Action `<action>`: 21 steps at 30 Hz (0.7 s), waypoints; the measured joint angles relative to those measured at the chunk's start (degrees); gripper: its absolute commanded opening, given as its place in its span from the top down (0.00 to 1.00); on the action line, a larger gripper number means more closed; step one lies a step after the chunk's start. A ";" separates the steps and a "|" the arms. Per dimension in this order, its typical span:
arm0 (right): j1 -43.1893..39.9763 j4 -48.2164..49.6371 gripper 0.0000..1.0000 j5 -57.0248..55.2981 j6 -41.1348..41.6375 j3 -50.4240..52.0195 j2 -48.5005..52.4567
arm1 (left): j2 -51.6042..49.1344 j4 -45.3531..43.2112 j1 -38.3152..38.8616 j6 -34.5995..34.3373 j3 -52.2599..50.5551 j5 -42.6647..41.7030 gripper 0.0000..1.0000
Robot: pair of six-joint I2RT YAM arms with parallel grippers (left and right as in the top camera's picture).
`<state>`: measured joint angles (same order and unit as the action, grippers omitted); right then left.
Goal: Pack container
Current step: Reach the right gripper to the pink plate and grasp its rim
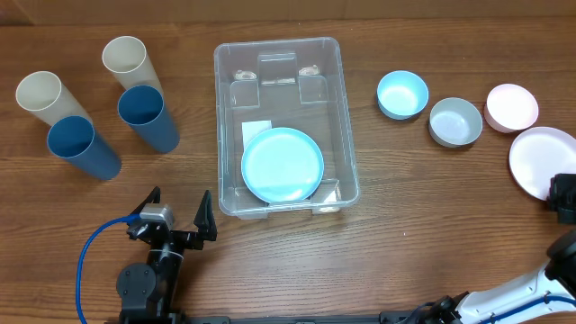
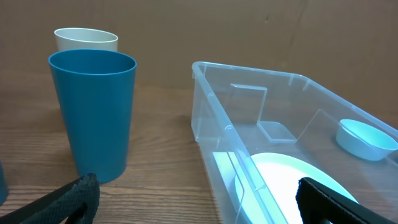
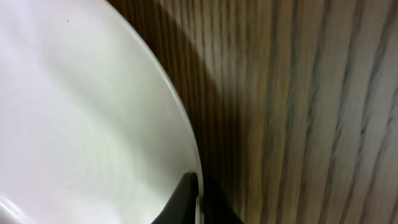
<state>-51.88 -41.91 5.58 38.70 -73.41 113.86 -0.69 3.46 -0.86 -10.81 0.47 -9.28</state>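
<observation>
The container (image 1: 279,90) sits at the middle of the tabletop (image 1: 405,261), a blue plate (image 1: 283,164) inside; my left gripper (image 1: 180,205) hangs wide open near its front-left corner. My right gripper (image 1: 564,193) meets the rim of the pale plate (image 1: 538,155), and it is closed; so thin an edge hold could let the plate slip on lifting

No text, brand, number or sign can be read in any view. The white label (image 1: 256,130) on the base of the container (image 1: 219,117) shows no writing that I can read.
</observation>
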 measured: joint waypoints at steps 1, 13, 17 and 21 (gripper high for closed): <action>0.00 -0.83 0.96 0.61 0.09 -0.09 0.00 | 0.00 0.00 0.00 0.00 0.00 0.00 0.00; 0.17 -19.28 0.96 2.54 -0.33 -11.28 -10.82 | 0.00 0.00 0.00 0.00 0.00 0.00 0.00; 0.17 -23.10 0.96 3.21 -0.42 -13.90 -16.17 | 0.00 0.00 0.00 0.00 0.00 0.00 0.00; 2.27 -23.52 0.96 10.21 -2.58 -13.90 -23.12 | 0.00 0.00 0.00 0.00 0.00 0.00 0.00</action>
<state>-49.60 -65.43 15.79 36.12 -87.31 90.74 -0.69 3.46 -0.86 -10.81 0.47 -9.28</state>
